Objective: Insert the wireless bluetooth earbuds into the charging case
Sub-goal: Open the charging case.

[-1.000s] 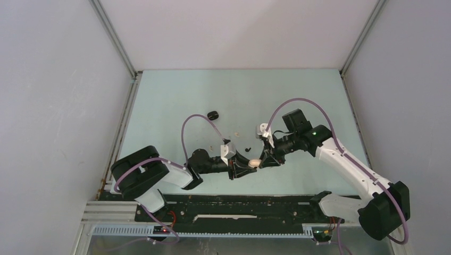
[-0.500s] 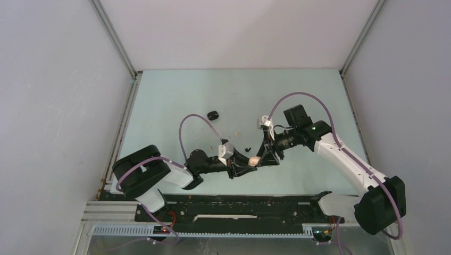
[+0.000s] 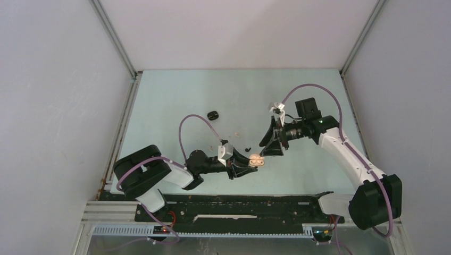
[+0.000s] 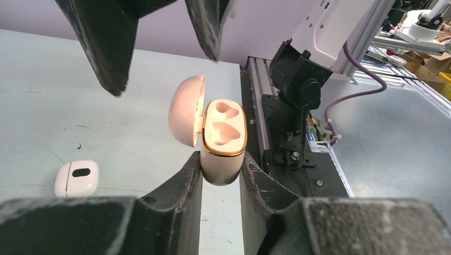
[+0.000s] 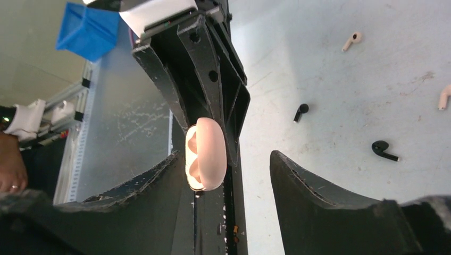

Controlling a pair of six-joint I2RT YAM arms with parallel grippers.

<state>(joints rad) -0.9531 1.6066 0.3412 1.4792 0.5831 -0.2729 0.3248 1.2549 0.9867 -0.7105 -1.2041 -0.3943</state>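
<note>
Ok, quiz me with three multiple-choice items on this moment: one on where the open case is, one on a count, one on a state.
1. Where is the open pale case?
A) lying loose, unheld
B) clamped in the left gripper
C) on the rail by the arm bases
2. How many black earbuds lie on the table in the right wrist view?
A) none
B) two
C) four
3. The case's sockets are:
A) both empty
B) one filled
C) both filled
Answers:
1 B, its fingers squeeze the case's base.
2 B, a second one lies farther right.
3 A, both hollows show bare.
</note>
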